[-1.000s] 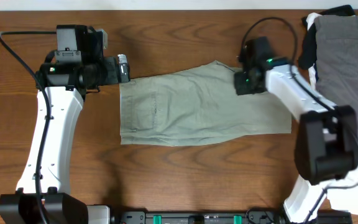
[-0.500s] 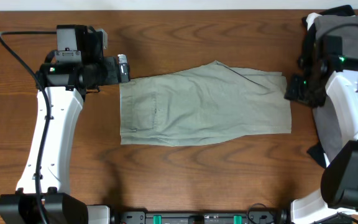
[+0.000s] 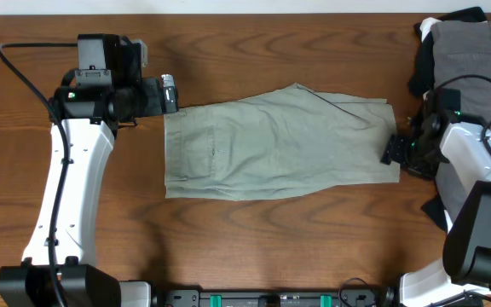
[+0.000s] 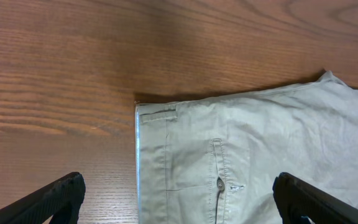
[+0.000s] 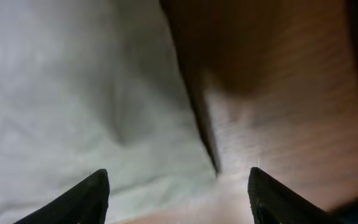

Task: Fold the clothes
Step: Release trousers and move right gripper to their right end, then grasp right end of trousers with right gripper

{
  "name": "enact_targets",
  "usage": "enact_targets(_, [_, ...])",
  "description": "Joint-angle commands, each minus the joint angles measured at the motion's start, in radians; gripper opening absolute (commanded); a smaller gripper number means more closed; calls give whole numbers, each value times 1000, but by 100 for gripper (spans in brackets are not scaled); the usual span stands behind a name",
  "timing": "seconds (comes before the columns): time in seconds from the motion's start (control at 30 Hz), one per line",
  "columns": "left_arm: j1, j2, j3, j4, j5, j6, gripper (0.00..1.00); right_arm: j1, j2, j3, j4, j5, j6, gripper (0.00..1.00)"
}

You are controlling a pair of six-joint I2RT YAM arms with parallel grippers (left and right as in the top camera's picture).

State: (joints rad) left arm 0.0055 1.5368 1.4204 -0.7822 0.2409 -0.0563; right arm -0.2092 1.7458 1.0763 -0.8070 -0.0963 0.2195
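Now the khaki shorts [image 3: 280,145] lie flat on the worktop [image 3: 271,43]. The left tool [image 3: 170,92], wide open and empty, hangs by the waistband [image 4: 138,162]. The right tool [image 3: 392,152], open and empty, is at the hem [image 3: 394,128]; grabbing one layer could bunch the fold.

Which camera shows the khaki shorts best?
Overhead: the whole shorts lie flat on the table. Left wrist shows only one corner with a pocket; right wrist, a blurred edge.
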Motion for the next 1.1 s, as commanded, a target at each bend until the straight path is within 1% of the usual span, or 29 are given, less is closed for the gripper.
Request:
enact_targets(0.0, [5, -1, 17, -2, 13, -13, 98, -19, 5, -47, 58, -4, 5, 69])
enact_targets(0.13, [5, -1, 17, -2, 13, -13, 98, -19, 5, -106, 132, -114, 4, 66])
enact_targets(0.2, [5, -1, 17, -2, 13, -13, 98, -19, 5, -126, 149, -154, 4, 63])
enact_targets(0.23, [5, -1, 17, -2, 13, -13, 98, -19, 5, -130, 149, -164, 4, 59])
enact_targets(0.3, [5, -1, 17, -2, 13, -13, 98, -17, 5, -134, 146, -167, 3, 44])
enact_targets(0.33, [5, -1, 17, -2, 13, -13, 98, -17, 5, -134, 145, -166, 3, 34])
enact_targets(0.43, [5, -1, 17, -2, 13, -13, 98, -17, 1, -132, 146, -166, 1, 2])
enact_targets(0.57, [5, -1, 17, -2, 13, -13, 98, -17, -18, -102, 143, -167, 1, 1])
enact_targets(0.73, [5, -1, 17, -2, 13, -13, 98, -12, -72, -37, 99, -174, 4, 1])
enact_targets(0.83, [5, -1, 17, -2, 13, -13, 98, -10, -104, -35, 108, -174, 4, 1])
enact_targets(1.07, [5, -1, 17, -2, 13, -13, 98, -9, -108, -36, 90, -197, 4, 1])
